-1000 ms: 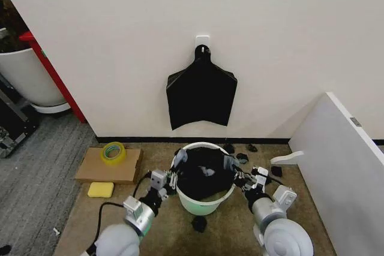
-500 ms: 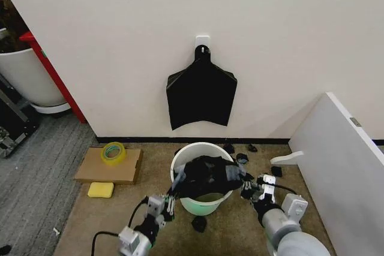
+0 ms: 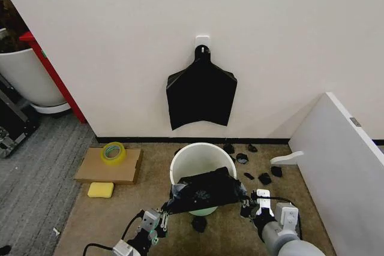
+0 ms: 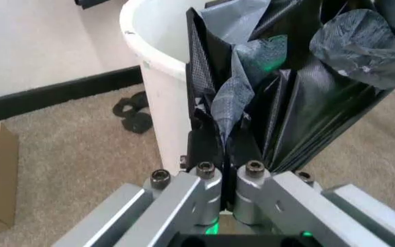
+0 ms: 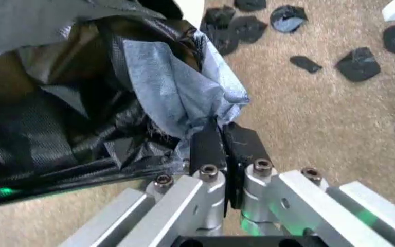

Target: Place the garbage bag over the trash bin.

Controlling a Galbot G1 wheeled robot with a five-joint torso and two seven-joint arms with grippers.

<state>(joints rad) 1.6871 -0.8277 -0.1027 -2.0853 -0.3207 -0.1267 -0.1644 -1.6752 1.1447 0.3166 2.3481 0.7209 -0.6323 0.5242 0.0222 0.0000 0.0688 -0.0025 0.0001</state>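
Note:
The trash bin (image 3: 191, 155) is a round cream-white bucket standing on the carpet near the wall. Its far inside is bare. The garbage bag (image 3: 207, 190), black and crinkled, is stretched across the bin's near rim and front side between my two grippers. My left gripper (image 3: 171, 201) is shut on the bag's left edge, and my right gripper (image 3: 243, 199) is shut on its right edge. In the left wrist view the fingers (image 4: 208, 154) pinch folded bag film (image 4: 307, 103) beside the bin wall (image 4: 160, 87). In the right wrist view the fingers (image 5: 208, 146) clamp a pale stretched fold of the bag (image 5: 163, 77).
A flat black fan-shaped bundle (image 3: 201, 94) hangs on the wall behind the bin. Black scraps (image 3: 264, 178) lie on the carpet to the right, and one (image 3: 198, 223) lies in front. Cardboard with a tape roll (image 3: 113, 152) and a yellow sponge (image 3: 100, 189) sit left. A white panel (image 3: 348, 160) stands right.
Both grippers have drawn back toward me and lower, pulling the bag from the bin's mouth onto its near rim and front. The bin's far inside now shows bare.

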